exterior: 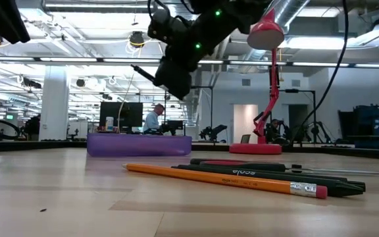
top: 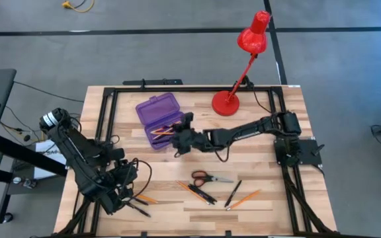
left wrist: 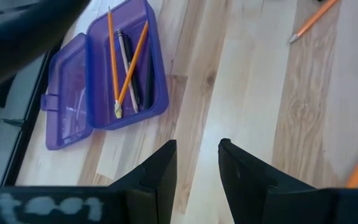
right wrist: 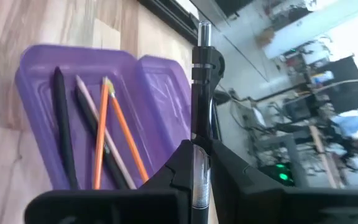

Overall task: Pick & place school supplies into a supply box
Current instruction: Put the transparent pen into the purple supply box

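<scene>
The purple supply box lies open on the far left of the table, its lid flat beside it. Inside it are two orange pencils and dark pens. My right gripper hovers just right of the box, shut on a black pen. Red-handled scissors, black pens and an orange pencil lie flat near the table's near edge. My left gripper is over the near left corner, open, beside another pencil. My right gripper pinches the black pen's barrel between its two fingers. The clip end sticks out well past the fingertips. The pen is lifted clear of the table, well above the box in the low view.
A red desk lamp stands on its round base at the far edge, right of the box. A black frame rail runs along the table's sides. Bare wood lies between the box and the loose supplies. A person sits far behind the table.
</scene>
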Controlling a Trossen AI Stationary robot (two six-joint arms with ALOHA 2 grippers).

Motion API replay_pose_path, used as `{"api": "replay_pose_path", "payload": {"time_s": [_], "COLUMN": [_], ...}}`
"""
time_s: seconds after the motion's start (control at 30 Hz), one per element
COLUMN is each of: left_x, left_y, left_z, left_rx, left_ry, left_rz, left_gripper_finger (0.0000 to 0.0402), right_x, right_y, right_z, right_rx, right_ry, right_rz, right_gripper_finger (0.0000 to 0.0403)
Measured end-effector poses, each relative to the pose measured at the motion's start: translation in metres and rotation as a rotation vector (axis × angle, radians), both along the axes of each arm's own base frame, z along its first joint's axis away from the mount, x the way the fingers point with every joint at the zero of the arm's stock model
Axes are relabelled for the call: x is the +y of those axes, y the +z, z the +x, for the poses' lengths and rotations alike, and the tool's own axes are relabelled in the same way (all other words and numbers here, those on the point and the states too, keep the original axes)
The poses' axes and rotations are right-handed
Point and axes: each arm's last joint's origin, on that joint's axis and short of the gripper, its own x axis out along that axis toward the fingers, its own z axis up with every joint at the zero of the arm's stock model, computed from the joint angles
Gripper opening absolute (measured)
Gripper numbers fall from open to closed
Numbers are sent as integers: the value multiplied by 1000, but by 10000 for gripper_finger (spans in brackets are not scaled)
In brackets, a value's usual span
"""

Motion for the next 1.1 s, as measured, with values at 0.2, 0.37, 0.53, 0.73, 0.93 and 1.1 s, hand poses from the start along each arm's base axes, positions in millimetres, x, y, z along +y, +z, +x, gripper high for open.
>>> {"api": "replay_pose_path", "payload": {"time_s": [0.2, 0.37, 0.53, 0.73, 0.93, 1.1], "left_x": [0, 0, 0, 0, 0, 0], "left_y": [0, 1, 1, 1, 0, 0], "left_z": [0, 1, 1, 1, 1, 1], "left_rx": [-5, -26, -40, -45, -34, -33], "left_ry": [0, -2, -4, 7, 13, 12], "left_rz": [2, 18, 26, 17, 4, 5], "left_gripper_finger": [109, 109, 109, 109, 109, 109], "right_x": [-16, -26, -31, -32, -34, -45], "right_y": [0, -4, -28, -44, -46, -46], "right_z": [2, 4, 14, 28, 36, 32], "right_rx": [-11, -31, 2, 60, 109, 139], "right_ry": [42, 59, 68, 51, 41, -11], "right_rz": [81, 152, 165, 159, 161, 195], "right_gripper_finger": [17, 19, 17, 22, 27, 48]}}
